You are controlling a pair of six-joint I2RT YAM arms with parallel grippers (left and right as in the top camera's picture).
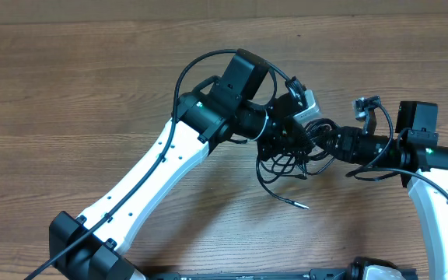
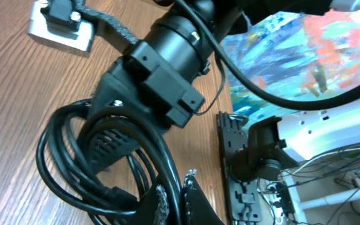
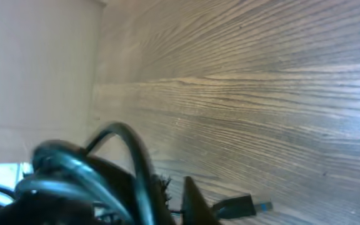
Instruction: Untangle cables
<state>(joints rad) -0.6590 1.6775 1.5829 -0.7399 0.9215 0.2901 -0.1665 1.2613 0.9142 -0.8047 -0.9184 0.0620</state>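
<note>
The left arm reaches up from the near corner of the wooden table (image 1: 68, 93), white forearm slanting toward the middle, wrist bent down over the cable bundle (image 1: 282, 167); the right arm rises along the far right edge, then turns at the elbow and stretches level toward the left, so the two wrists meet almost nose to nose. The left gripper (image 1: 285, 144) sits on top of the black loops; from its own camera its fingertips (image 2: 195, 203) stand close together with one strand running down between them, so it looks pinched on that strand. The right gripper (image 1: 319, 144) pokes into the same tangle, a ribbed pad (image 2: 111, 147) ringed by coils; its fingers are pressed together. A grey camera block (image 1: 311, 101) sits on the left wrist; a loose strand (image 1: 278, 194) trails toward the near edge; a blue-tipped plug (image 3: 242, 205) hangs above the wood.
</note>
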